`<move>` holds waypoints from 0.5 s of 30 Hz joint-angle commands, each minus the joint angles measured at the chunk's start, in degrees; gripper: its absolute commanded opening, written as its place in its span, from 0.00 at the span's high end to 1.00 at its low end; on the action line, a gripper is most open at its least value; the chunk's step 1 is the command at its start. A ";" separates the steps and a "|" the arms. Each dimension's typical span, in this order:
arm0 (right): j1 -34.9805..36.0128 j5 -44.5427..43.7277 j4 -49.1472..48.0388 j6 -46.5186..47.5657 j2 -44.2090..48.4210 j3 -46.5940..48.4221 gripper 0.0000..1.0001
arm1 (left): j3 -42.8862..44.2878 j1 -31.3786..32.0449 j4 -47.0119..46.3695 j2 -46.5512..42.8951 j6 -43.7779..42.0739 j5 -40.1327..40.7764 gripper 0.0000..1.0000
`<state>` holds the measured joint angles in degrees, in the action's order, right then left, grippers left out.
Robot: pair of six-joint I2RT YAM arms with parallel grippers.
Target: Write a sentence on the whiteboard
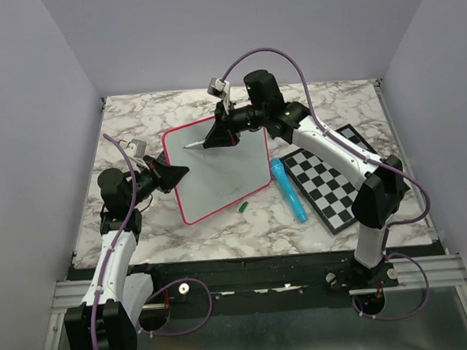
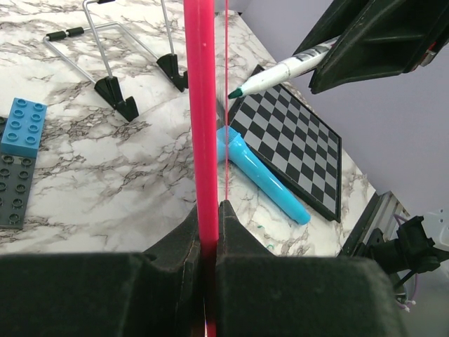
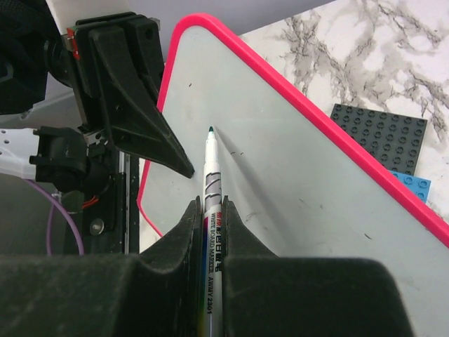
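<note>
Smack in the middle of the marble table [image 1: 136, 133], the whiteboard [image 1: 218, 176] sits tipped up rather than flat, rotated only slightly out of line with the walls. It's a glossy white panel with a thin pink-red frame and rounded corners, and I can only make out a few faint specks on it.

The left gripper [image 1: 184, 172] is pressed tight on the left edge, with the frame sandwiched between its black fingers [image 2: 186, 239]. The right gripper [image 1: 208, 143] is pinching a white marker [image 3: 212, 189], whose teal tip is right at the board's upper area. Whether it's actually touching, can't say.

As for room, bare veined marble shows left of the board and along the back. The right side is tighter: a smooth bright-blue tube [image 1: 288, 189] lies just beside the right edge, with a black-and-white checkered board [image 1: 329, 186] right past it. A small green cap [image 1: 241, 208] sits near the bottom edge.

From the left wrist view, on the side of the board away from the pen, there's a studded blue brick [image 2: 22, 126], a dark grey studded plate [image 2: 14, 189] and a thin wire stand [image 2: 116, 91] with black feet.
</note>
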<state>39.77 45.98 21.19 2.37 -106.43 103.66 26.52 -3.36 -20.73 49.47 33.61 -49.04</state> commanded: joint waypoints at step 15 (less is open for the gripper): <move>-2.15 9.22 -3.26 -2.20 0.43 -1.79 0.99 | -0.07 0.45 -3.09 -1.13 -2.05 0.34 1.00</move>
<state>38.50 51.09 19.33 0.86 -106.83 102.94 26.52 -3.25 -20.97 49.71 33.58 -49.04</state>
